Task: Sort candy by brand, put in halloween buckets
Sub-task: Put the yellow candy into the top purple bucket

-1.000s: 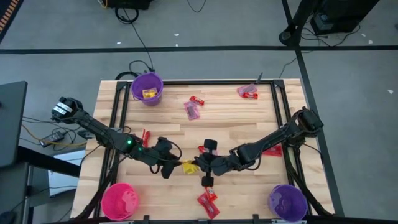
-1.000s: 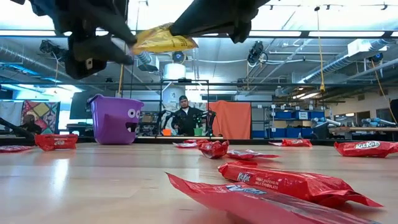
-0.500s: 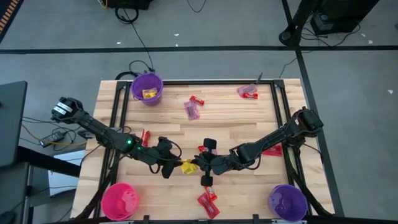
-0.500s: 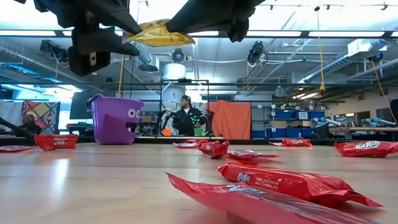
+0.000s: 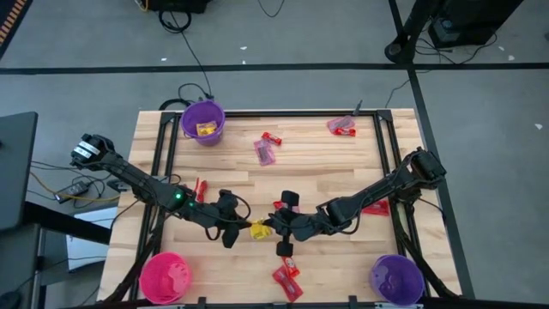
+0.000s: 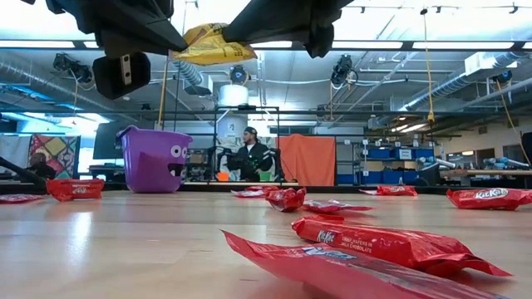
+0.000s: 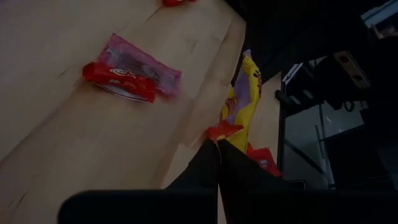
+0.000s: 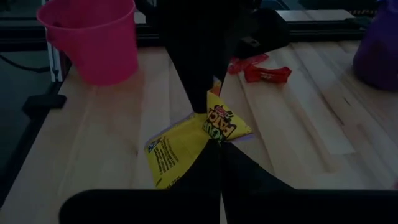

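Observation:
A yellow candy packet (image 5: 257, 229) hangs above the table's middle, between my two grippers. My left gripper (image 5: 246, 228) is shut on its left end. My right gripper (image 5: 269, 228) is shut on its right end. In the low view the yellow packet (image 6: 212, 46) shows high above the wood. A purple bucket (image 5: 203, 121) with a yellow packet inside stands at the far left. A pink bucket (image 5: 163, 276) stands near left and a second purple bucket (image 5: 396, 278) near right. Red bars (image 5: 286, 279) and a mauve packet (image 5: 265, 153) lie flat on the table. My left gripper pinches the packet's crimped red-and-yellow end (image 7: 222, 132) between its two fingers, slanting down from the table's left. The packet is lifted clear of the table. My right gripper pinches the packet's opposite end (image 8: 217, 127) between its two fingers, slanting down from the table's right. The packet spans the short gap between the two grippers, well above the wood.
More sweets lie at the far right (image 5: 340, 126), under the right arm (image 5: 375, 208) and beside the left arm (image 5: 200, 187). A black frame rail (image 5: 390, 163) runs along the table's sides. A person (image 6: 249, 156) sits in the room beyond.
My left gripper has shut on the yellow packet's left end; a second ago its fingers stood open around that end. The packet has stayed lifted in my right gripper, and neither arm has shifted.

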